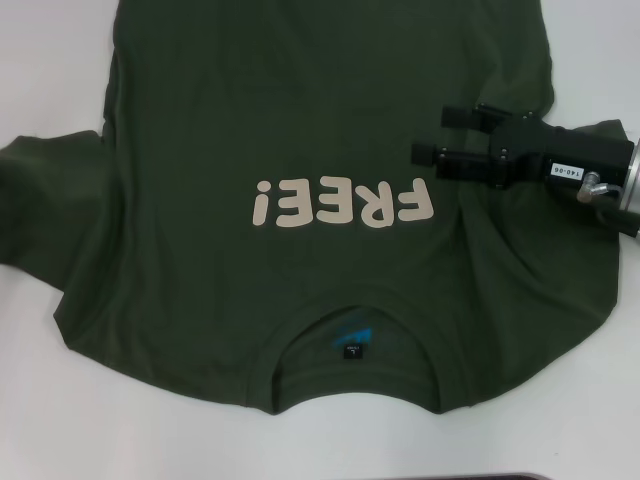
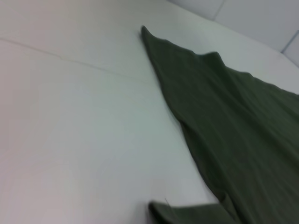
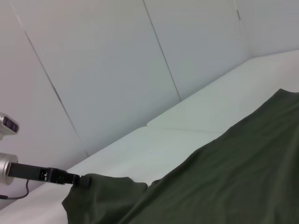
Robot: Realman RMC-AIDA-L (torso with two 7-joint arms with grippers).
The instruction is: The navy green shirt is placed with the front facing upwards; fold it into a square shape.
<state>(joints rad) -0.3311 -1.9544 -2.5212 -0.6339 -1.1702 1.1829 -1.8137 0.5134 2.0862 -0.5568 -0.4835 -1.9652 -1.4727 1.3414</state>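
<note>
One garment fills most of the head view: the navy green shirt [image 1: 330, 150] lies flat on the white table [image 1: 60, 60], front up, its cream "FREE!" lettering [image 1: 343, 202] reading upside down from the robot's side and the ribbed collar [image 1: 355, 385] with the blue inner label [image 1: 352, 341] nearest the robot. The right gripper [image 1: 428, 134] reaches in from the right edge, over the shirt's right shoulder region just beyond the lettering, its two black fingers [image 1: 455, 116] parted with a clear gap and nothing between them; whether they touch the cloth cannot be told. The fabric below it bunches into diagonal folds running toward the right sleeve. The left sleeve spreads out toward the left edge of the table. In the left wrist view, a stretch of the shirt [image 2: 243, 135] lies on the table [image 2: 70, 130], with an edge running diagonally and a small bit of cloth at the lower border. In the right wrist view, the shirt [image 3: 224, 177] slopes across the foreground, and the left gripper [image 3: 84, 181] shows farther off at the sleeve [image 3: 100, 196], its black tip against the cloth's edge; its fingers' stance cannot be told.
</note>
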